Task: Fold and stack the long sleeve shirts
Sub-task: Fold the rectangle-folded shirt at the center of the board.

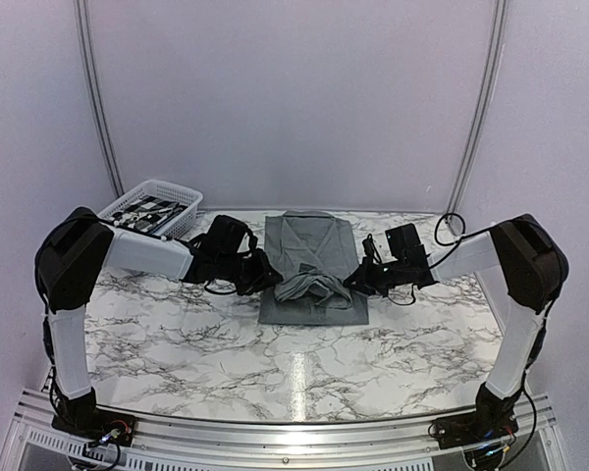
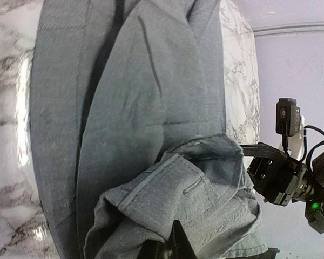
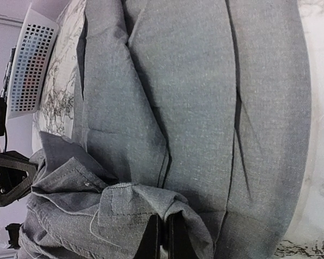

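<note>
Shirt: grey, flat on tabletop betw. both pincers; middle bunched up.
L pincer: at left side of bunch, fingers clamped on cloth.
R pincer: at right side of bunch, fingers close together, pinching a shirt fold.
Basket: white, well behind L pincer.
</note>
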